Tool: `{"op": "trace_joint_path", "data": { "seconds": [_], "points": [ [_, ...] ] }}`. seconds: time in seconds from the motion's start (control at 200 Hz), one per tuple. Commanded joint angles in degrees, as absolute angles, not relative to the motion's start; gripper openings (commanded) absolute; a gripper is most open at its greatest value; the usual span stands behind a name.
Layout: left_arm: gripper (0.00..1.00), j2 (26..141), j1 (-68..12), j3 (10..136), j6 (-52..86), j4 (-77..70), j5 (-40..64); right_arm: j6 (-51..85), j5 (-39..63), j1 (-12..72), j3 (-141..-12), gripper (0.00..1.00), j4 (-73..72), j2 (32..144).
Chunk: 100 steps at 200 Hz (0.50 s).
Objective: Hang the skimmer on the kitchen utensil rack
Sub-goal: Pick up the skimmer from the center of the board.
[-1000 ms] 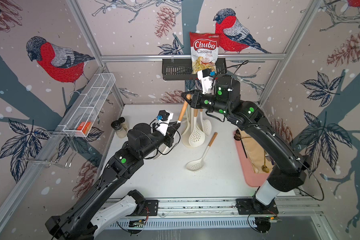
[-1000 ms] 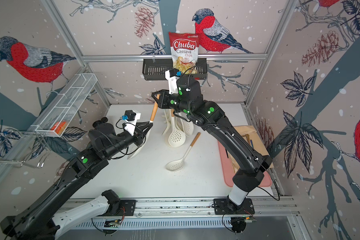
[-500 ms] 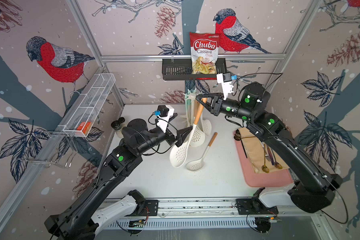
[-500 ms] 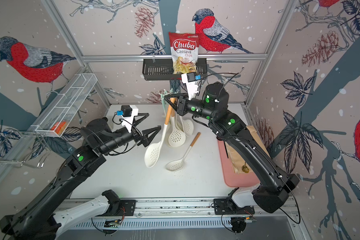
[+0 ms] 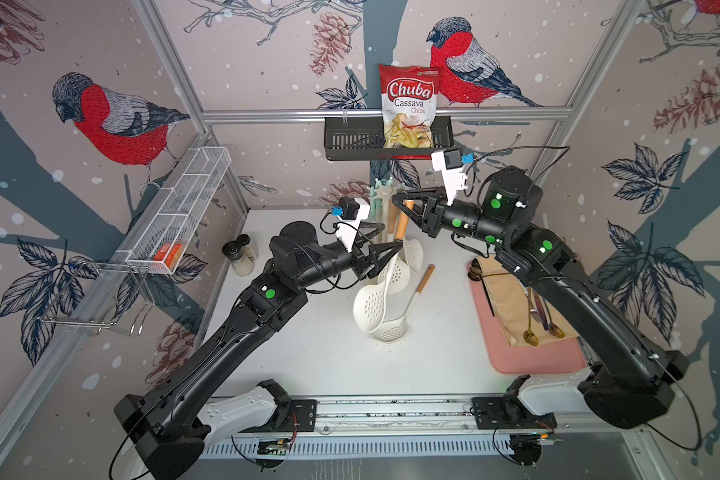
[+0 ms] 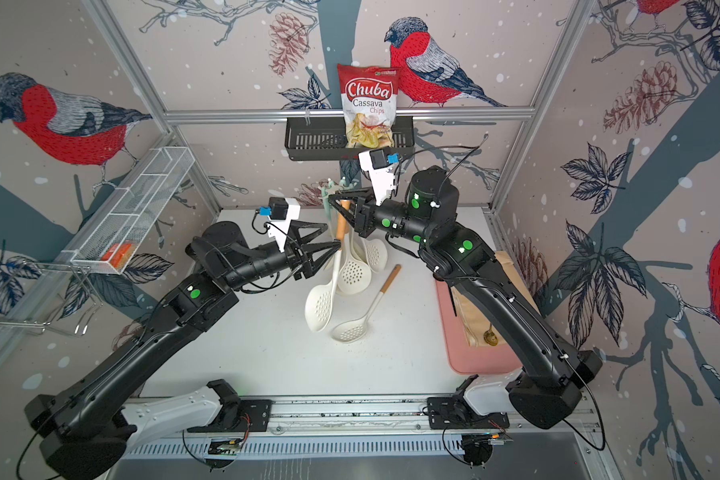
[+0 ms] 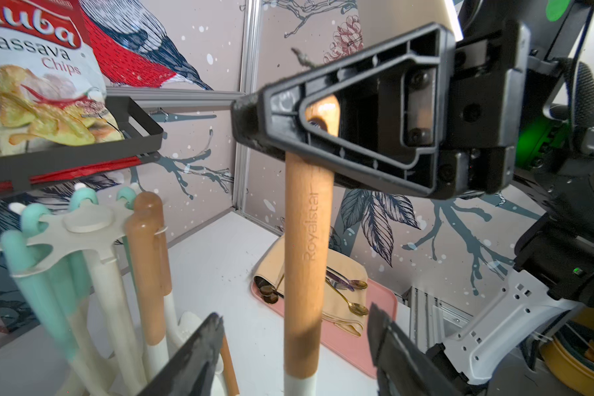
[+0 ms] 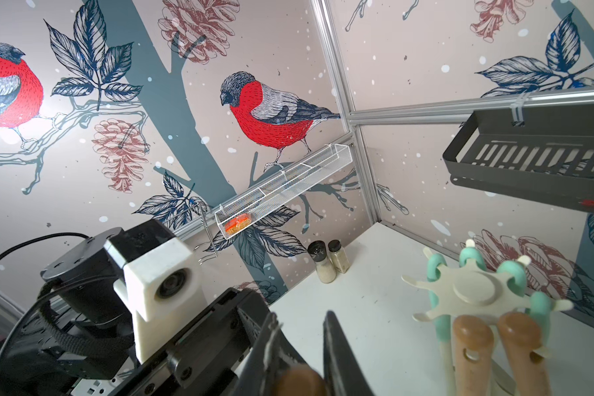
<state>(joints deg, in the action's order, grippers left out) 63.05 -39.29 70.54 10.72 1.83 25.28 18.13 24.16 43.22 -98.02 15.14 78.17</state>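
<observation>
The skimmer (image 5: 370, 305) hangs nearly upright just in front of the kitchen utensil rack (image 5: 385, 192), on no hook. Its wooden handle end is higher than the rack's star-shaped top, and its white perforated head is low, in front of the rack's base.

The right tool (image 5: 406, 204) is clamped on the very top of that handle. In the right wrist view its fingers (image 8: 336, 346) pinch the rounded wooden end.

The left tool (image 5: 393, 237) sits lower, beside the rack's pole, with its jaws spread partway. In the left wrist view its fingers (image 7: 199, 349) stand on either side of the handle with a gap on each side, gripping nothing.

The rack already carries 2 wooden-handled utensils (image 7: 148, 260) and several mint-handled ones (image 7: 35, 274).

A second skimmer (image 5: 391, 332) lies flat on the worktop (image 5: 308, 353) in front of the rack, its head just beside the held skimmer's head in both top views.

Toward the right arm from the rack lies a pink tray (image 5: 528, 357) with a beige cloth (image 5: 508, 299) and spoons. Toward the left arm stand 2 shakers (image 5: 238, 255).

Above the rack, a black slotted basket (image 5: 350, 141) on the back wall holds a chips bag (image 5: 408, 108). A white mesh shelf (image 5: 184, 203) hangs on the side wall beyond the shakers.
</observation>
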Motion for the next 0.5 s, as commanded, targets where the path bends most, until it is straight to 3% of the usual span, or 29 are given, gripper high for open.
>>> {"op": "trace_joint_path", "data": {
  "seconds": [0.0,0.245,0.395,0.495],
  "points": [
    [0.65,64.26,-39.91,71.29,12.40,-4.46,24.91,18.34,23.11,43.78,-98.85,0.00,13.71,78.04],
    [0.57,68.00,-41.48,75.00,7.78,-2.01,19.17,18.93,19.76,45.27,-99.49,0.00,14.78,78.66],
    [0.42,68.60,-41.48,76.22,6.82,-2.09,18.19,18.80,19.32,45.75,-99.49,0.00,15.11,78.63],
    [0.39,69.32,-41.48,77.11,6.57,-1.99,18.18,18.97,18.71,45.87,-99.40,0.00,15.21,78.66]
  ]
}}
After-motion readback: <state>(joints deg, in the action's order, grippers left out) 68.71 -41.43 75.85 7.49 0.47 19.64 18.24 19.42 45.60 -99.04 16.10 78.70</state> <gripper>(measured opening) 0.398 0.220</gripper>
